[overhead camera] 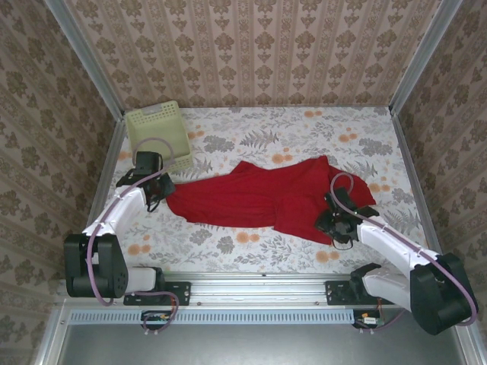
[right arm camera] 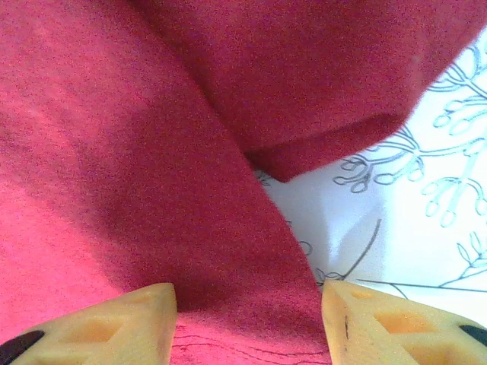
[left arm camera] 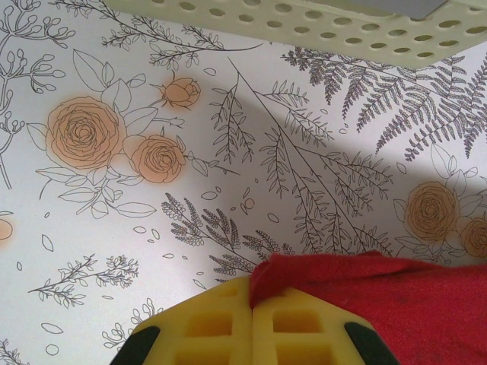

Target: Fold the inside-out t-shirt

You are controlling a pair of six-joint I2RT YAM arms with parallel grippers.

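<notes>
Left claw (left arm camera: 251, 296) tight on t-shirt (left arm camera: 396, 304) edge.

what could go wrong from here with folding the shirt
1. The left gripper pinches only a small edge of the t-shirt, so a hard pull could slip it free.
2. The right gripper has its fingers apart around a fold of cloth; closing there may catch several layers and bunch the shirt.
3. The basket sits close beside the left gripper, so a lift or swing there might knock it.
</notes>
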